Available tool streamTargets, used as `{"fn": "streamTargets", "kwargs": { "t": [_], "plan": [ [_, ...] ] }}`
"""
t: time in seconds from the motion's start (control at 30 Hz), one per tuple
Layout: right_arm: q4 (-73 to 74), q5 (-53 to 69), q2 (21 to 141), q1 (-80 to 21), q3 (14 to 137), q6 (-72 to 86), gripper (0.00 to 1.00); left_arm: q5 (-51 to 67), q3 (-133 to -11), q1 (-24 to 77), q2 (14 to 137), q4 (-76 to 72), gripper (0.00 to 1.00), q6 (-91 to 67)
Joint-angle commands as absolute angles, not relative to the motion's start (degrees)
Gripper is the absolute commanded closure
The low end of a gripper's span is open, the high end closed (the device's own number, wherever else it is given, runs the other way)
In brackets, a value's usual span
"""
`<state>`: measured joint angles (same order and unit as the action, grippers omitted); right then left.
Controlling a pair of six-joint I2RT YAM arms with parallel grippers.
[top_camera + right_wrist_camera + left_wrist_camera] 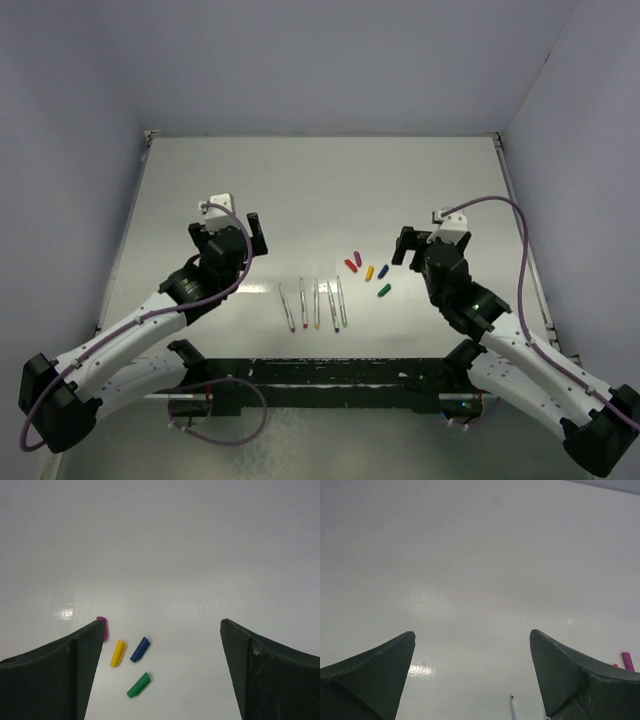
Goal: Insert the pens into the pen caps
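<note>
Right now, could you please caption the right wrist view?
Open right gripper near yellow cap, blue cap and green cap on table.

Desk (470,555): white, glossy, faintly ribbed sheet, glare patches. Pen caps (140,649): smooth coloured plastic, slight sheen. Pens (317,303): pale, smooth plastic look. Left pincer (472,632), right pincer (162,622): dark, matt, grainy surface, scuffed edges.

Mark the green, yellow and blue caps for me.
green cap (138,685): right wrist view, middle of its body.
yellow cap (118,653): right wrist view, middle of its body.
blue cap (140,649): right wrist view, middle of its body.
</note>
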<state>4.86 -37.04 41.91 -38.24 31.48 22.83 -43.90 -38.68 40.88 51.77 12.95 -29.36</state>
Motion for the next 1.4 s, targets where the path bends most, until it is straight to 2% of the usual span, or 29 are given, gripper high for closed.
{"fn": "streamTargets", "kwargs": {
  "t": [0.0,0.37,0.47,0.63,0.9,0.97,1.07,1.1,1.2,1.37],
  "plan": [
    [2.05,-39.07,39.7,-38.29,31.27,23.55,0.0,-40.57,-40.1,40.61,52.01,12.05,0.01,-28.35],
    [2.62,-38.09,41.4,-38.23,31.89,22.26,0.0,-24.0,-43.12,40.74,58.33,17.46,0.01,-31.7],
    [3.46,-38.65,42.92,-38.24,32.72,22.84,0.0,-24.12,-46.73,40.75,63.05,26.46,0.01,-37.29],
    [3.58,-38.73,43.97,-38.23,32.62,23.73,0.0,-22.37,-48.76,41.87,67.34,31.07,0.01,-42.06],
    [3.69,-39.57,43.18,-38.19,31.57,24.04,0.0,-19.2,-49.99,42.39,69.32,36.09,0.2,-48.89],
    [3.28,-39.57,43.12,-38.23,30.98,24.2,0.0,-18.07,-49.79,43.01,70.16,36.23,0.28,-50.28],
    [2.24,-39.49,43.05,-38.18,29.87,24.46,0.0,-18.26,-50.15,44.99,71.67,36.52,0.5,-52.39],
    [2.06,-39.46,42.94,-38.19,29.6,24.62,0.02,-18.73,-50.47,45.76,72.47,37.01,0.52,-52.92],
    [2.45,-39.74,42.65,-38.17,29.24,26.35,0.15,-20.09,-52.43,49.04,75.71,39.4,0.42,-54.29],
    [3.95,-39.67,40.8,-38.19,28.71,27.69,0.15,-21.62,-56.21,53.28,83.08,44.14,0.37,-57.47]
  ]
}}
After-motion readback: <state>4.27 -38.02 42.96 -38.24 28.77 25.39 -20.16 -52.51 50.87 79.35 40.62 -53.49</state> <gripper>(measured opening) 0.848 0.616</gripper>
